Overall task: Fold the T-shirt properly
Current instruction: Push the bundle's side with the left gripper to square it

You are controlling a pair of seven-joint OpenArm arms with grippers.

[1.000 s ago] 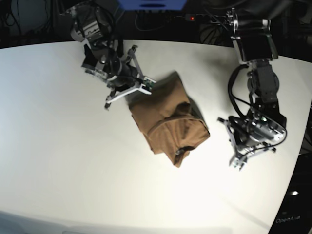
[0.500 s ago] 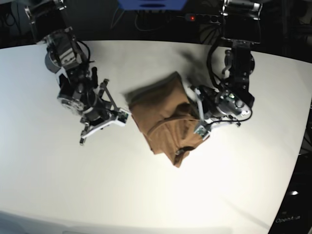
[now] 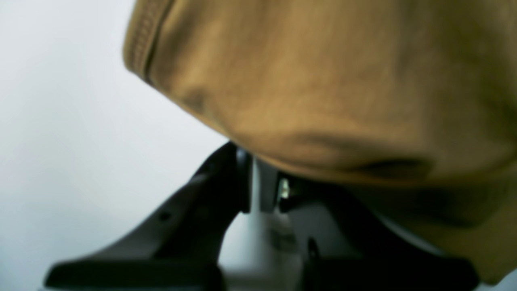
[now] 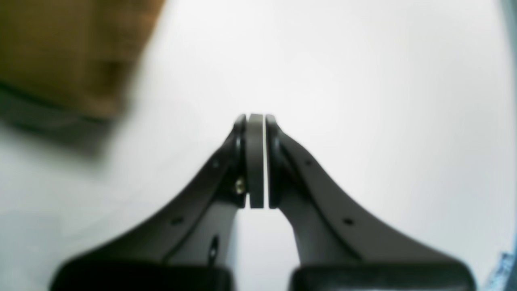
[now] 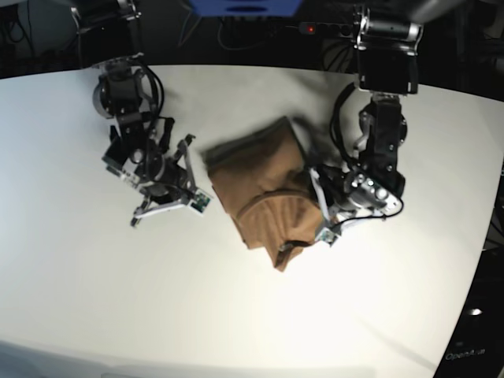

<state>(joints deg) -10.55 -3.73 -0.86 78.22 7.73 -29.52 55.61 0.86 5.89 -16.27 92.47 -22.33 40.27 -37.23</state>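
The tan-brown T-shirt (image 5: 264,193) lies bunched and partly folded in the middle of the white table (image 5: 94,299). My left gripper (image 5: 321,211) is at the shirt's right edge. In the left wrist view its jaws (image 3: 263,182) stand together, and the shirt (image 3: 331,81) bulges over the fingertips and hides them. I cannot see whether cloth is pinched. My right gripper (image 5: 179,187) is left of the shirt and apart from it. In the right wrist view it (image 4: 263,121) is shut and empty over bare table, with the shirt (image 4: 60,52) blurred at the upper left.
Dark equipment, cables and a blue box (image 5: 246,6) stand behind the table's far edge. The table's curved right edge (image 5: 480,260) is close to the left arm.
The left arm has swung in from the right side of the table to the shirt's right edge, and the shirt is pushed slightly left. The right arm has drawn back left, away from the shirt.
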